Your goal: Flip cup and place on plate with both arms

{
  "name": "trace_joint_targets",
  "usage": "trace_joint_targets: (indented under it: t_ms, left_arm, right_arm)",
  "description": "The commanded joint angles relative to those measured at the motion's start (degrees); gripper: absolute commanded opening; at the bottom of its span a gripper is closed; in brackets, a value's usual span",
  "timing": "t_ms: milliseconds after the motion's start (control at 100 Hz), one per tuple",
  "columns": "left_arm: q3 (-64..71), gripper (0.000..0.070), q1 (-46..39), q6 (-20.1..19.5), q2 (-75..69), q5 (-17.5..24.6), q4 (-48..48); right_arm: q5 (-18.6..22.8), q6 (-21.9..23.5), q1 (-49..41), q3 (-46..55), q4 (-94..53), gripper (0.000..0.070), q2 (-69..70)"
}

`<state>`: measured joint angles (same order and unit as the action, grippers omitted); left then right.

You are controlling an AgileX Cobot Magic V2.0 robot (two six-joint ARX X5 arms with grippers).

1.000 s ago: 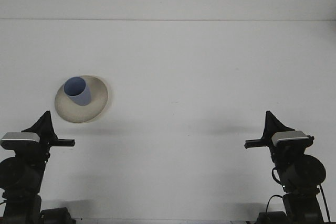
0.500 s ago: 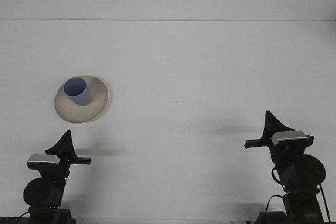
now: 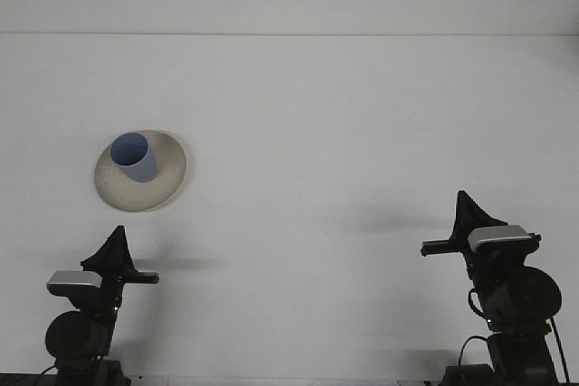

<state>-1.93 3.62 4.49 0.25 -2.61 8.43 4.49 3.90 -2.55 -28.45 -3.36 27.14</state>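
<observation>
Blue plastic by the look of it, the cup (image 3: 135, 157) stands mouth-up on the beige plate (image 3: 163, 189), toward the plate's far-left part, on the left half of the white counter (image 3: 344, 133). Front view: both arms sit low at the near edge, off the plate, which suggests the flip and placement are judged done and the arms are parked clear. The left hand (image 3: 113, 255) rests below the plate; the right hand (image 3: 463, 223) sits at the opposite corner. Neither holds anything, but whether the jaws of either stand open or closed cannot be told from this angle.
</observation>
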Motion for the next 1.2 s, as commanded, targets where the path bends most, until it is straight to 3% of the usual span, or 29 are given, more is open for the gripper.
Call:
trace_joint_targets:
  t_ms: [0,830,990,1190]
  left_arm:
    - [1.14,0.0013,0.09,0.76,0.00,0.31,0.63]
    - [1.14,0.0014,0.09,0.76,-0.02,0.28,0.66]
    - [1.14,0.0014,0.09,0.76,-0.02,0.28,0.66]
    - [1.14,0.0014,0.09,0.79,-0.02,0.28,0.66]
  right_arm:
    - [-0.04,0.61,0.04,-0.04,0.76,0.0000,0.24]
    - [-0.07,0.52,0.04,-0.02,0.79,0.0000,0.22]
    - [-0.39,-6.40,0.50,0.90,0.70,0.0000,-0.98]
    - [-0.04,-14.58,0.59,10.43,3.28,0.0000,-11.69]
